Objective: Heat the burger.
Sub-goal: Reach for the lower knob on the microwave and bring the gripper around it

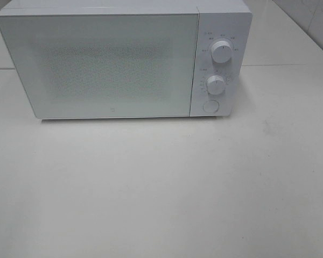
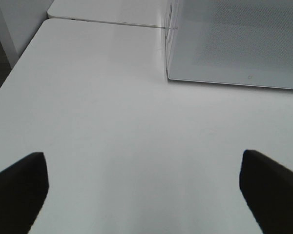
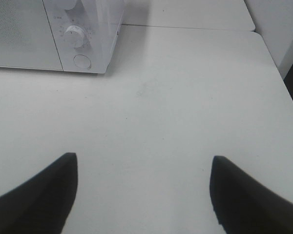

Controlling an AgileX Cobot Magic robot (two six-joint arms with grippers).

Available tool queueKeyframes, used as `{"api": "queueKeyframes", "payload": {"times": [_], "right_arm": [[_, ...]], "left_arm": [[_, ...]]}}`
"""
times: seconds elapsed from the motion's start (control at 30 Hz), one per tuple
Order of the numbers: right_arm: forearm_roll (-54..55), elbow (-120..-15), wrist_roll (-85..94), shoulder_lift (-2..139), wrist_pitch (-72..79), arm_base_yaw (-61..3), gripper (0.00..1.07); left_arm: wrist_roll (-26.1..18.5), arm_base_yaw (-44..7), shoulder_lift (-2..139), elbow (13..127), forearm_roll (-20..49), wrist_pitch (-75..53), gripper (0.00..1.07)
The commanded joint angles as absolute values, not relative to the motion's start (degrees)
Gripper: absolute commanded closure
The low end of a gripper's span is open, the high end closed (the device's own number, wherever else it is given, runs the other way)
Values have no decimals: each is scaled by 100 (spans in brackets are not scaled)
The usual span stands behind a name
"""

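**Burger out of sight, controls nearer my right hand**

I see no burger in any view. It may sit behind the closed door (image 1: 97, 64) of the microwave (image 1: 220, 16), but the frosted front hides the inside, so I cannot tell. My left hand (image 2: 142, 161) and my right hand (image 3: 144, 161) both hang spread wide and hold nothing, low over the bare desk (image 1: 161, 193). The microwave stands ahead of both at the far side. Its two knobs, upper (image 1: 221, 51) and lower (image 1: 216, 85), and the round button (image 1: 210, 106) run down its right end, so my right hand is nearer them. The desk between is open room; its right edge lies near that hand.
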State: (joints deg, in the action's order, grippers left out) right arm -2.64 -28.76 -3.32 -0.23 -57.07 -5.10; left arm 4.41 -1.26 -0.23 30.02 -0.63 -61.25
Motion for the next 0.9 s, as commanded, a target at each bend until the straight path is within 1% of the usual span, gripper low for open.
{"api": "queueKeyframes", "payload": {"times": [0.03,0.9], "right_arm": [[-252,-2859,-309,-155,-5695,-470,32],[-252,-2859,-309,-155,-5695,-470,32]], "left_arm": [[424,-109,-69,2979,-34,-6136,8],[424,-109,-69,2979,-34,-6136,8]]}}
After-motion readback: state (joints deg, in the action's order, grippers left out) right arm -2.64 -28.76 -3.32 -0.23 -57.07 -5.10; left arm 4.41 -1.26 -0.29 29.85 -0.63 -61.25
